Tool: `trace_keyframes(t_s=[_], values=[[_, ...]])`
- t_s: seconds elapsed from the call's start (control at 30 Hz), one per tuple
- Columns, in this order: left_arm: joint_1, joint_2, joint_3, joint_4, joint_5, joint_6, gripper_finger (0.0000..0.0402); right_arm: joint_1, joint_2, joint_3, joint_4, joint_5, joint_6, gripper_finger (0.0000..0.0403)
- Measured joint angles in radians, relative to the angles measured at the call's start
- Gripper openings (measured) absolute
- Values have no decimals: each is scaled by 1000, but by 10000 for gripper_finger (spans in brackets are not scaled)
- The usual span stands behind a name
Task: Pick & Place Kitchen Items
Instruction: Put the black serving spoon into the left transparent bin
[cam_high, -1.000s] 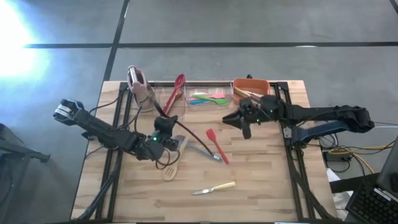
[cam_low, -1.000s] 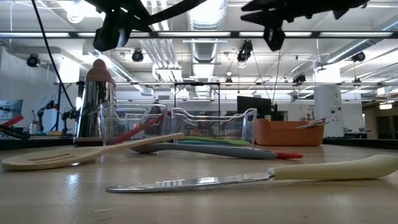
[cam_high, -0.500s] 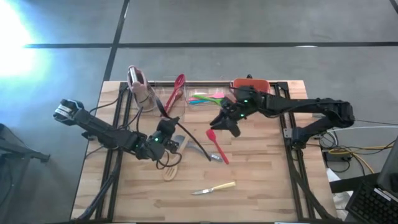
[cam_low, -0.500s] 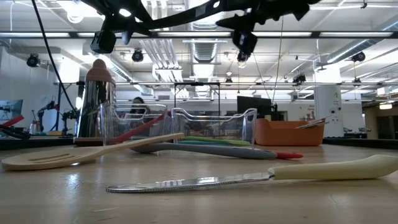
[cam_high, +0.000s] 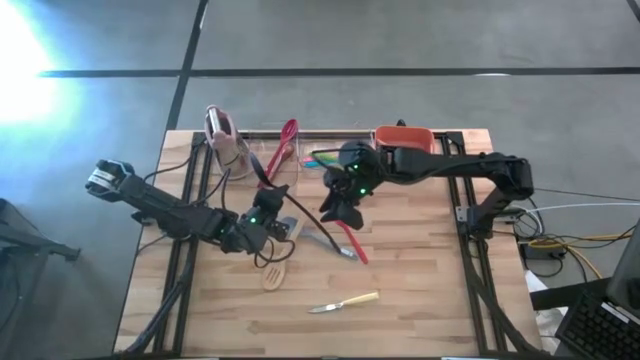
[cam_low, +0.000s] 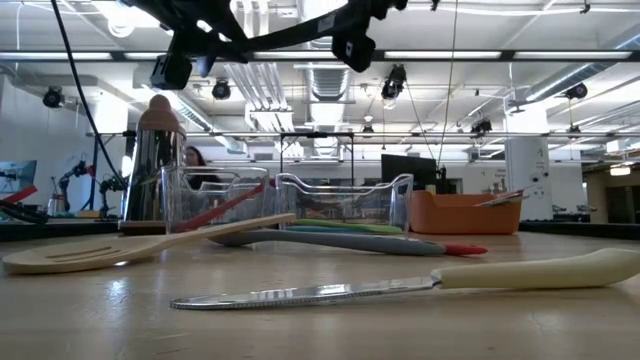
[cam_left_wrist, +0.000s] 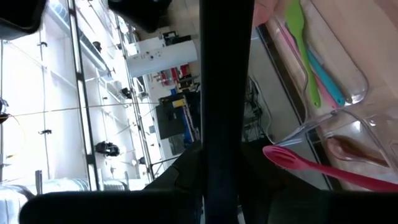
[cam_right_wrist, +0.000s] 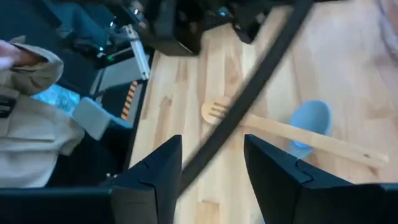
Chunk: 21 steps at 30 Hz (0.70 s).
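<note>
High view shows no legible brand or writing. Right gripper (cam_high: 338, 210) hangs above the table centre, jaws parted and empty, over the head of the red spatula (cam_high: 352, 241). Left gripper (cam_high: 268, 205), at 9 o'clock from it, grips a long black handle (cam_left_wrist: 224, 93), its working end not identifiable. Wooden spatula (cam_high: 273, 275) lies at 6 o'clock from the left gripper; pale-handled knife (cam_high: 345, 302) nearer the front edge. Clear bin (cam_high: 338, 146) holds green, pink and blue utensils (cam_high: 335, 158), partly hidden by the right arm; orange bin (cam_high: 405, 135) sits beside it
</note>
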Motion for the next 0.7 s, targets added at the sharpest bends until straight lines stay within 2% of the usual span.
trace_keyframes(t_s=[0.23,0.4,0.53,0.7], values=[[7,0,0,-9,5,-1,68,51,3,33,-51,153,72,178],[20,0,0,-7,8,2,68,89,6,33,-51,210,101,197],[41,0,12,0,76,5,68,105,11,33,-126,278,106,207],[76,2,37,-1,106,29,68,118,8,33,-144,333,122,212]])
